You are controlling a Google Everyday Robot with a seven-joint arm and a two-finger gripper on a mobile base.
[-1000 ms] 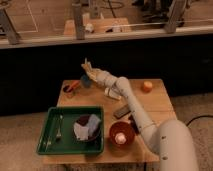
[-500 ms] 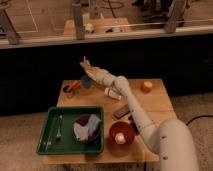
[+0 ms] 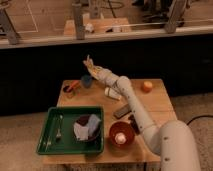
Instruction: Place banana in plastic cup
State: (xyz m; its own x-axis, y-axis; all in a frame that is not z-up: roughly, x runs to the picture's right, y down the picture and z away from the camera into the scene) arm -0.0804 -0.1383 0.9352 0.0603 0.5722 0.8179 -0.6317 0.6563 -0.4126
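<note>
My gripper [image 3: 91,66] hangs over the far left part of the wooden table [image 3: 160,107]. It is shut on the banana [image 3: 88,62], a pale-yellow piece that sticks up and to the left out of the fingers. The plastic cup [image 3: 86,81], small and dull blue, stands upright on the table just below the gripper and slightly to its left. The banana is above the cup and does not touch it. My arm reaches in from the lower right, across the table.
A white cup [image 3: 111,93] lies on its side right of the blue cup. An orange fruit [image 3: 146,86] sits far right. A green tray [image 3: 52,131] with cutlery and a dish fills the front left, beside an orange-brown bowl [image 3: 121,134]. An orange-red object [image 3: 72,86] lies far left.
The gripper with the banana has crept slightly upward above the blue cup. Everything on the table stays where it was.
</note>
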